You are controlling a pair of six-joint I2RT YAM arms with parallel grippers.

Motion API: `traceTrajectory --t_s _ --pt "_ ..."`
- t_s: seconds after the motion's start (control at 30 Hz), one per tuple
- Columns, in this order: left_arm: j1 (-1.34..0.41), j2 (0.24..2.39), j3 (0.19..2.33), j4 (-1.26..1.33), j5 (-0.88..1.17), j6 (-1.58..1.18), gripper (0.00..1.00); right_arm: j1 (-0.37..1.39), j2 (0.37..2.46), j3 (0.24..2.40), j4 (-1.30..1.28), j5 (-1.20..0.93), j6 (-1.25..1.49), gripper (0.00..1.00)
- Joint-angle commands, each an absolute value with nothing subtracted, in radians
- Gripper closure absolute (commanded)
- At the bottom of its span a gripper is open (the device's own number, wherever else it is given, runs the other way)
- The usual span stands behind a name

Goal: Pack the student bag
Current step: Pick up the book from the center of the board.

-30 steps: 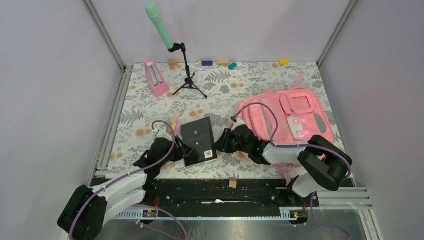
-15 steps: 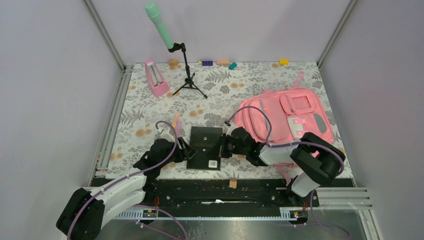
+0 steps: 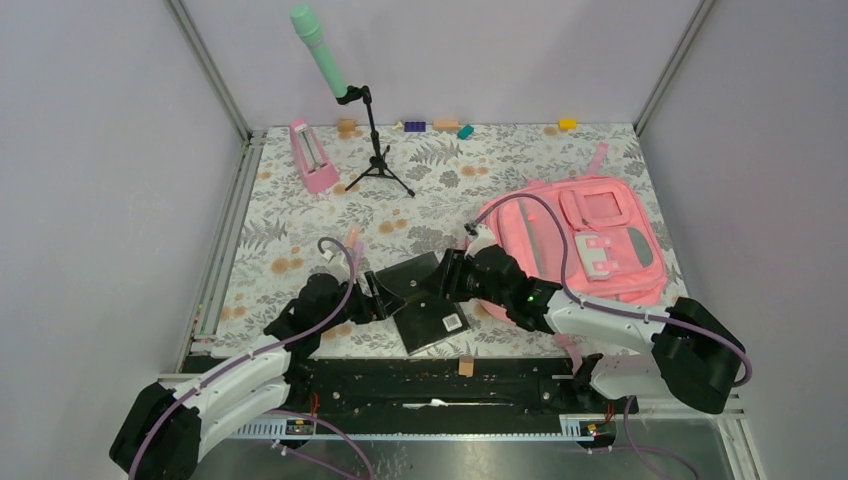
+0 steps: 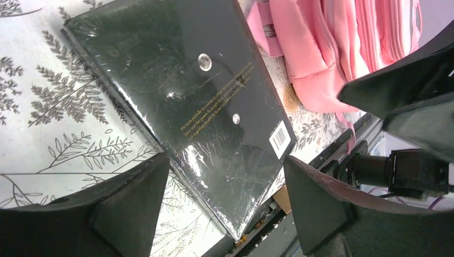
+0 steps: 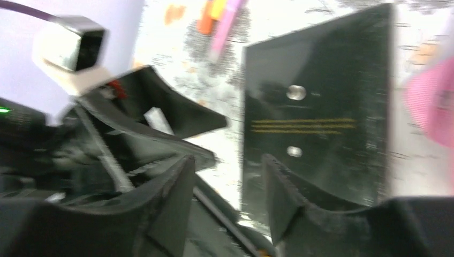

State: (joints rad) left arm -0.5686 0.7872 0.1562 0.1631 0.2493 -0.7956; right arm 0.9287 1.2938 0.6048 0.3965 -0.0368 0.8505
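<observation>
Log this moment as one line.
left gripper: open, facing black book | right gripper: open, near book edge | student bag: on table, book outside

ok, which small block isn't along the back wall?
The tan wooden block at the near edge, between the arm bases; the other blocks line the far edge.

The book point(image 3: 425, 305) lies just left of the student bag point(image 3: 600, 215).

Overhead and both close wrist views share the book point(image 3: 425, 310).
</observation>
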Motion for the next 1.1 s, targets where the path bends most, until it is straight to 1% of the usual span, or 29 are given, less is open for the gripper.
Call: traceTrajectory --t_s 0.0,0.17,0.23,0.27,0.37,0.47,0.63,0.7,0.8,0.87,0.93,1.0,1.07 --pt "-0.569 0.796 0.192 0.112 0.173 -0.845 0.17 0.93 1.249 0.621 0.123 0.127 0.727 0.35" --pt "-0.569 0.834 0.158 0.141 0.147 -0.931 0.09 0.929 1.271 0.585 0.056 0.124 0.686 0.13" --pt "-0.568 0.851 0.141 0.188 0.157 -0.957 0.07 0.927 1.279 0.563 0.054 0.12 0.678 0.07" --pt "-0.569 0.861 0.133 0.216 0.164 -0.967 0.07 0.924 1.288 0.556 0.056 0.115 0.677 0.05" --pt "-0.569 0.908 0.116 0.306 0.185 -0.991 0.06 0.92 1.329 0.555 0.082 0.044 0.668 0.05" --pt "-0.575 0.964 0.111 0.382 0.21 -1.003 0.07 0.92 1.383 0.558 0.163 -0.065 0.678 0.06" --pt "-0.612 1.038 0.108 0.533 0.221 -1.026 0.13 0.92 1.438 0.548 0.302 -0.162 0.746 0.08" --pt "-0.626 1.05 0.105 0.596 0.222 -1.04 0.18 0.92 1.444 0.535 0.359 -0.179 0.779 0.09" --pt "-0.641 1.031 0.108 0.601 0.203 -1.045 0.26 0.92 1.433 0.51 0.459 -0.205 0.832 0.1" --pt "-0.641 1.003 0.106 0.594 0.196 -1.042 0.35 0.92 1.413 0.493 0.518 -0.218 0.864 0.11" --pt "-0.641 0.98 0.106 0.588 0.195 -1.04 0.42 0.92 1.381 0.475 0.587 -0.219 0.89 0.13" --pt "-0.642 0.96 0.103 0.584 0.202 -1.042 0.46 0.92 1.35 0.455 0.64 -0.213 0.917 0.14" --pt "-0.643 0.944 0.101 0.577 0.207 -1.044 0.47 0.92 1.321 0.44 0.696 -0.205 0.94 0.17"
